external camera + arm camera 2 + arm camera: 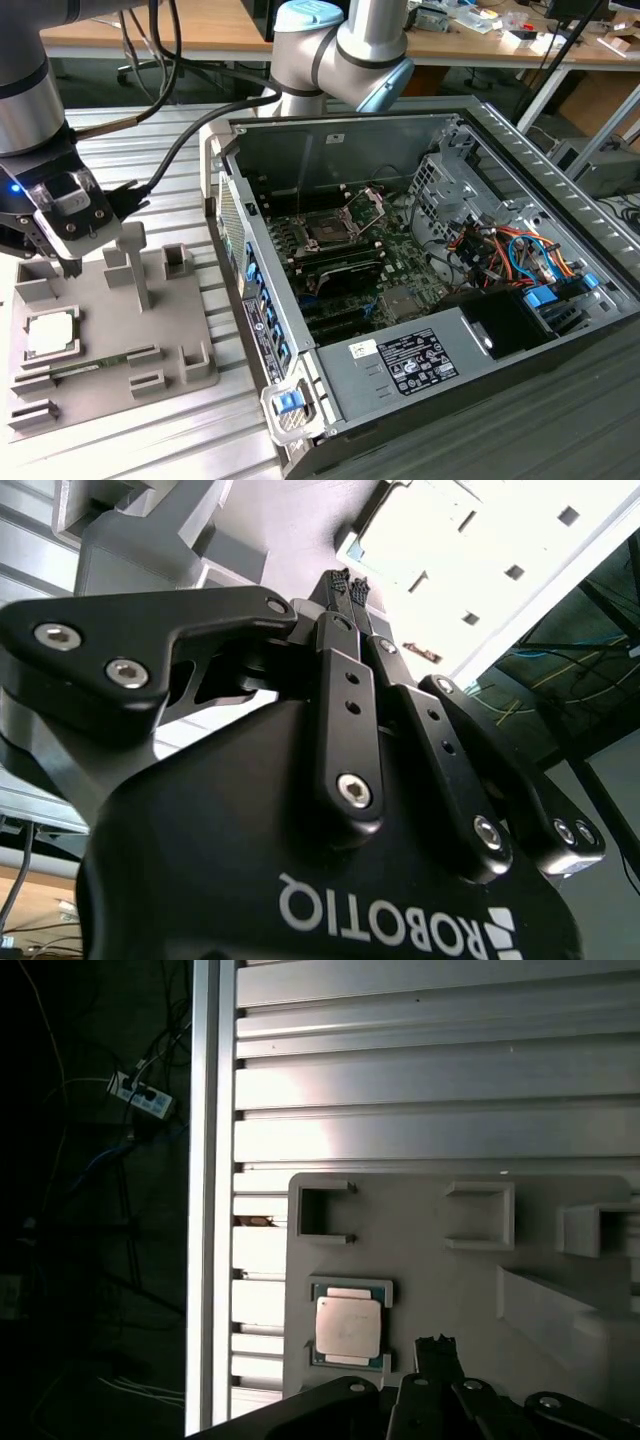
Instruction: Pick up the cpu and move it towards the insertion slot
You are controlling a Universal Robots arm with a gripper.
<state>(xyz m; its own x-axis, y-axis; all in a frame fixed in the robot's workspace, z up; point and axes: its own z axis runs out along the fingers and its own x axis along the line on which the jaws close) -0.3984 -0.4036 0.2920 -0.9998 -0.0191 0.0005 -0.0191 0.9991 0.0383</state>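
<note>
cpu (348, 1325) seated in tray (430, 1280), just beside claw (437, 1345); claw tips pressed together, holding nothing.

harsh uneven room light; glare whitens the ribbed table (300, 1130) beside deep shadow.

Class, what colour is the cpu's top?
Pale silvery-white; the cpu shows best in the first wrist view.
</note>
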